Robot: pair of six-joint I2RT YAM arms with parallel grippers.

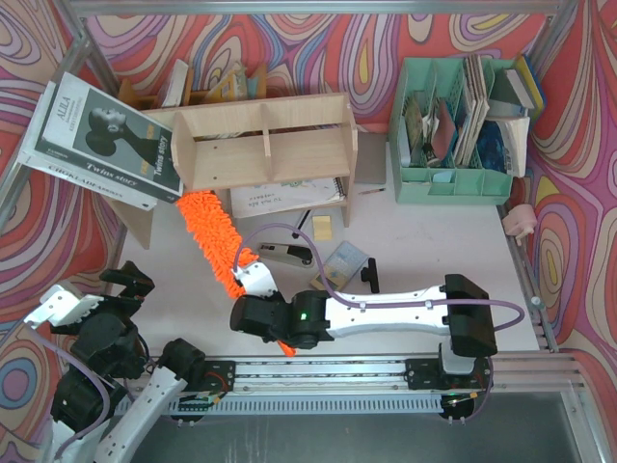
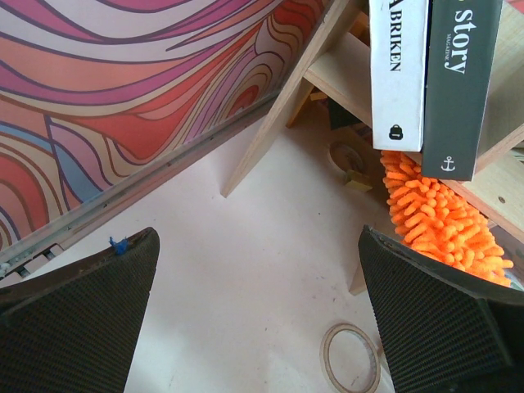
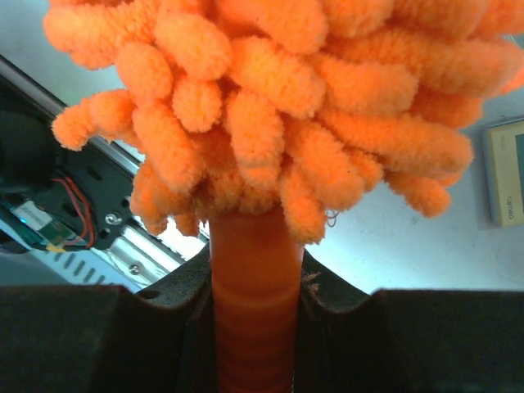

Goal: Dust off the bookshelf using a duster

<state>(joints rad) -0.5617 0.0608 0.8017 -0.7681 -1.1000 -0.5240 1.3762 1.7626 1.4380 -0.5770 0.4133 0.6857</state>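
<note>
The light plywood bookshelf (image 1: pixel 262 145) stands at the back middle of the table; its leg (image 2: pixel 278 106) shows in the left wrist view. The orange fluffy duster (image 1: pixel 214 241) runs diagonally from the shelf's lower left corner toward the near side. My right gripper (image 1: pixel 253 287) is shut on its orange handle (image 3: pixel 255 303), just below the fluffy head (image 3: pixel 270 106). The duster's tip (image 2: pixel 438 221) lies under two books by the shelf. My left gripper (image 1: pixel 130 282) is open and empty at the near left, over bare table (image 2: pixel 258 311).
Large magazines (image 1: pixel 101 140) lean on the shelf's left end. A mint-green organiser (image 1: pixel 453 125) full of books stands back right, and a darker wooden rack (image 1: pixel 212 87) stands behind the shelf. A notebook (image 1: pixel 289 198), small boxes (image 1: pixel 345 260) and a tape ring (image 2: pixel 352 358) lie on the table.
</note>
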